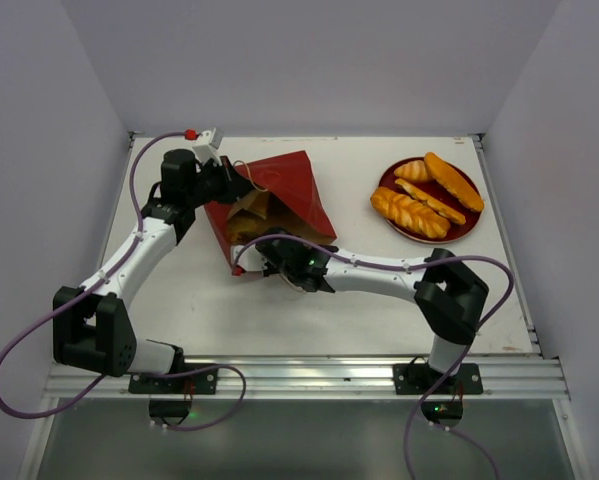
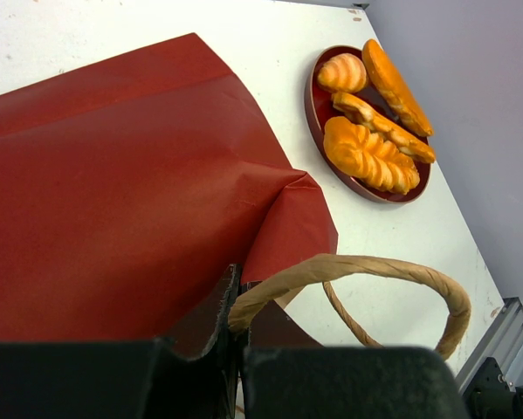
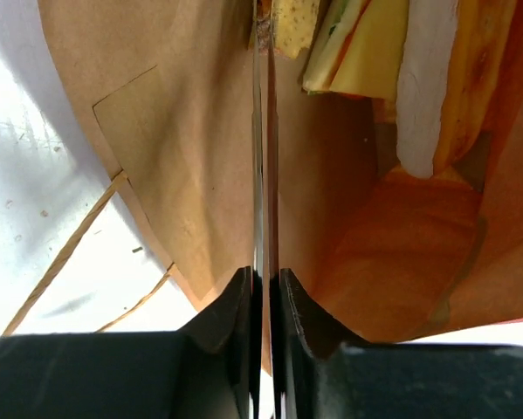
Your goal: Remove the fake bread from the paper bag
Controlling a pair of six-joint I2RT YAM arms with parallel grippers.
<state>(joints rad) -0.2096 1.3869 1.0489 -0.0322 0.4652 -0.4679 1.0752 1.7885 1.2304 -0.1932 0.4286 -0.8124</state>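
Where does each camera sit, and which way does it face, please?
Top external: above and behind the bases, looking down on the white table; left arm, right arm show.
Left wrist: over the red paper carrier bag, facing the round dark-red plate; left gripper pinches the bag's rim.
Right wrist: looks into the bag at pale yellow toy bread; right gripper shut on thin strips reaching to the bread.
Shared: top and left wrist show the plate's golden toy pastries.

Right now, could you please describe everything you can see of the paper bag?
The paper bag is red outside and brown kraft inside, creased, lying on its side on the white table, mouth toward the arms. A twisted brown handle loops from its rim. The left gripper pinches the rim; the right gripper holds thin strips reaching in through the mouth. Some fake bread shows inside.
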